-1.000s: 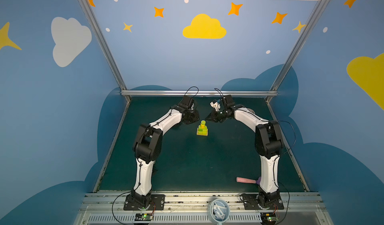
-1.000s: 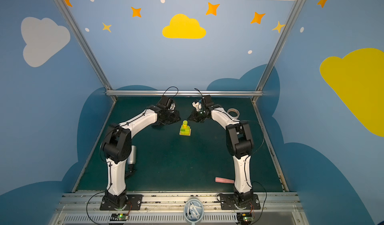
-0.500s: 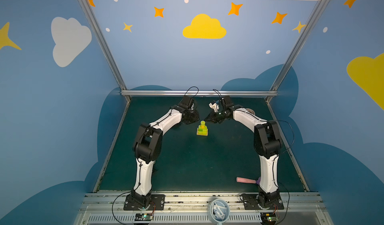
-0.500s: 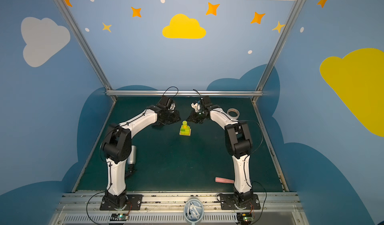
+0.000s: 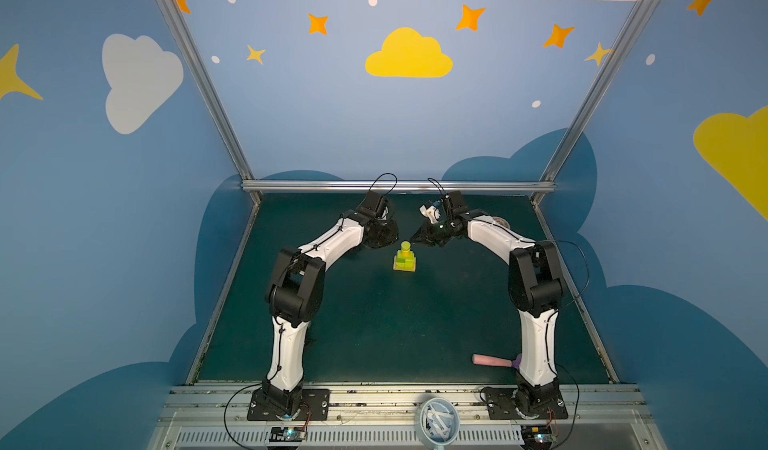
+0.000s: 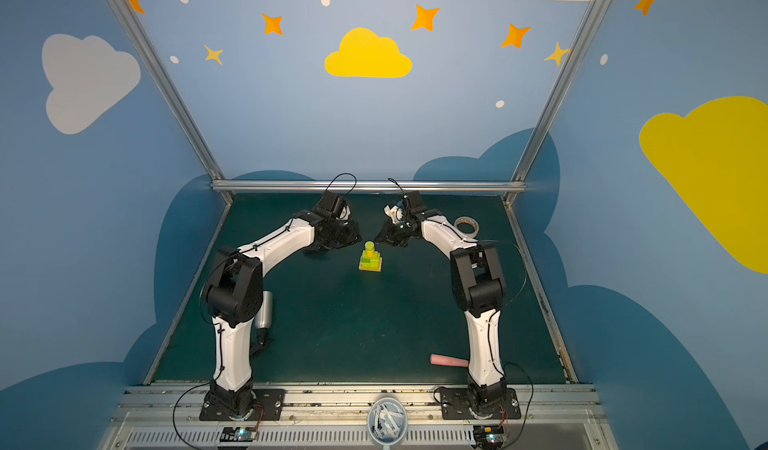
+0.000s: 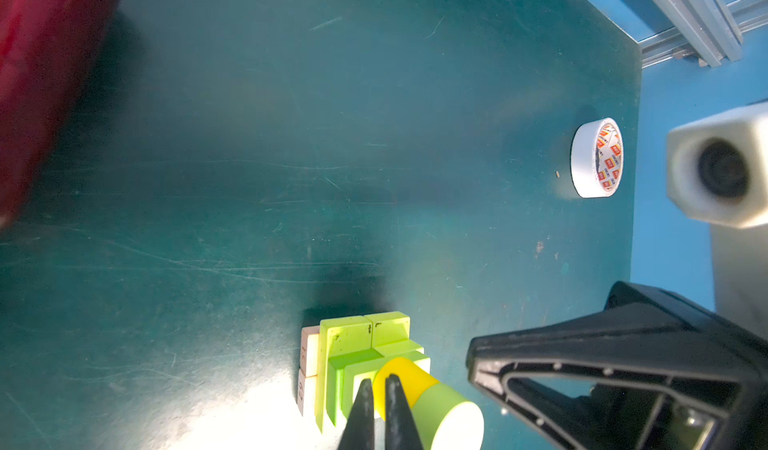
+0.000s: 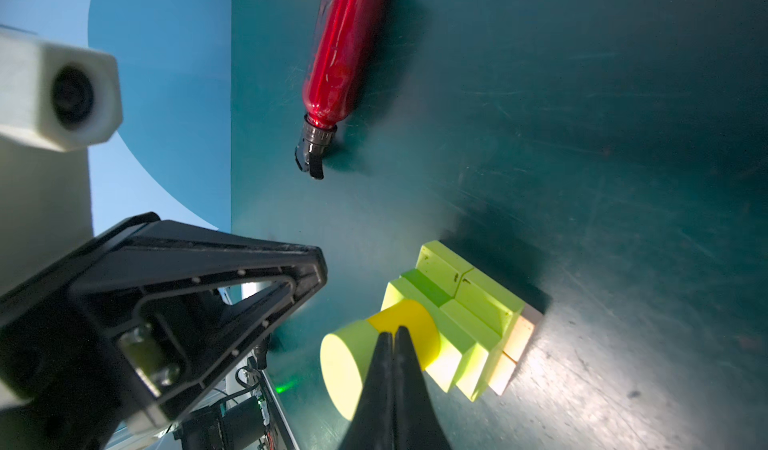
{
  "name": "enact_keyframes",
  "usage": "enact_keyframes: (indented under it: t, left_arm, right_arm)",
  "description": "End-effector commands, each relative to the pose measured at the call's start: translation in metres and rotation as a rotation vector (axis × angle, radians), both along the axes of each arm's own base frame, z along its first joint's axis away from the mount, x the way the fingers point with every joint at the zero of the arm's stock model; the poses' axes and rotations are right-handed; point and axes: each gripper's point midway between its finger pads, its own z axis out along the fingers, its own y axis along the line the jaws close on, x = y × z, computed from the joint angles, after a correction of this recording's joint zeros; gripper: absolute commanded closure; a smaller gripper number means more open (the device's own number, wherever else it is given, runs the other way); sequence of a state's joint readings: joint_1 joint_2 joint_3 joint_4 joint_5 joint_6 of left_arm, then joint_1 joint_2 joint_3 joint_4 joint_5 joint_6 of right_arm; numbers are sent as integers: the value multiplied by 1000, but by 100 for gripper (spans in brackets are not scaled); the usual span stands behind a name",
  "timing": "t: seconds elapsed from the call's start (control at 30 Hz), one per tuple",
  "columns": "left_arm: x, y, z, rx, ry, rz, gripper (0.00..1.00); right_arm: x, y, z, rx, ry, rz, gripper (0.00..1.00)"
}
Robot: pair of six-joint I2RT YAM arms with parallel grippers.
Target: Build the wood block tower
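Your right gripper (image 8: 392, 335) has edged toward the tower (image 5: 404, 256) at mid-frame. It and the left gripper (image 7: 377, 385) are closed, empty; tower looks complete.

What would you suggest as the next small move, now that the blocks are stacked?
Probably ease the left fingers and right fingers outward, away from the tower. It looks complete, lime cylinder on top, and both are shut, empty and close beside it, where a stray move could topple it.
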State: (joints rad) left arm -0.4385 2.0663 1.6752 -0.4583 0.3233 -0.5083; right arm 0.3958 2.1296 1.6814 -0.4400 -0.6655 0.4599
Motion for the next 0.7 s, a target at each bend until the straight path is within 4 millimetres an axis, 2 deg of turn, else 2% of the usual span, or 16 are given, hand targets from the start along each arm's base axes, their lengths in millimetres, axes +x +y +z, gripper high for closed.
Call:
enact_keyframes:
  t: [0.0, 0.13, 0.3, 0.67]
  left_arm:
    - [-3, 8, 18, 22, -29, 0, 91]
    - [-10, 13, 21, 40, -18, 1, 92]
    - [-22, 7, 22, 8, 4, -31, 93]
    - [-31, -2, 6, 26, 51, -65, 93]
  right_arm:
    - [8, -5, 20, 7, -34, -19, 100]
    - [7, -11, 24, 8, -44, -29, 100]
    - [4, -16, 22, 12, -42, -40, 100]
    - [1, -19, 22, 24, -41, -48, 100]
